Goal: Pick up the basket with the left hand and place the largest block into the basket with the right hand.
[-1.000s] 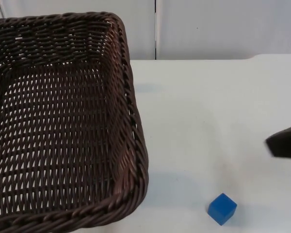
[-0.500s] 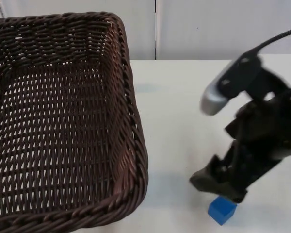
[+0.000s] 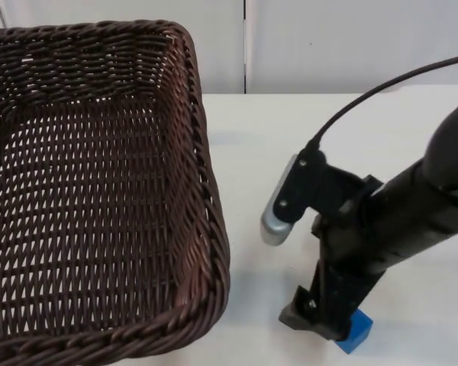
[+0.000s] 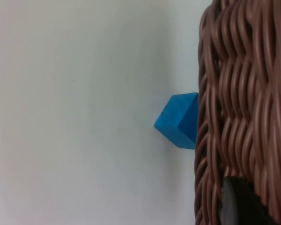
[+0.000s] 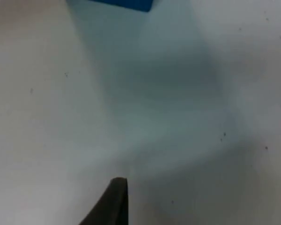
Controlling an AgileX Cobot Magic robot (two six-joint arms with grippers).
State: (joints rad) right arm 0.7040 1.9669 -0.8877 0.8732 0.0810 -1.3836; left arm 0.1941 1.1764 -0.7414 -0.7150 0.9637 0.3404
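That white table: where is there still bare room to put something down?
Bare table lies between the basket and the right arm, back to the grey wall. Crowded at the front, where the right hand sits over the blue block.

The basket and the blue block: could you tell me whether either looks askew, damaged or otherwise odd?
Nothing stands out. The basket looks intact, with no block in it. The blue block sits whole on the table, with the right gripper right over it.
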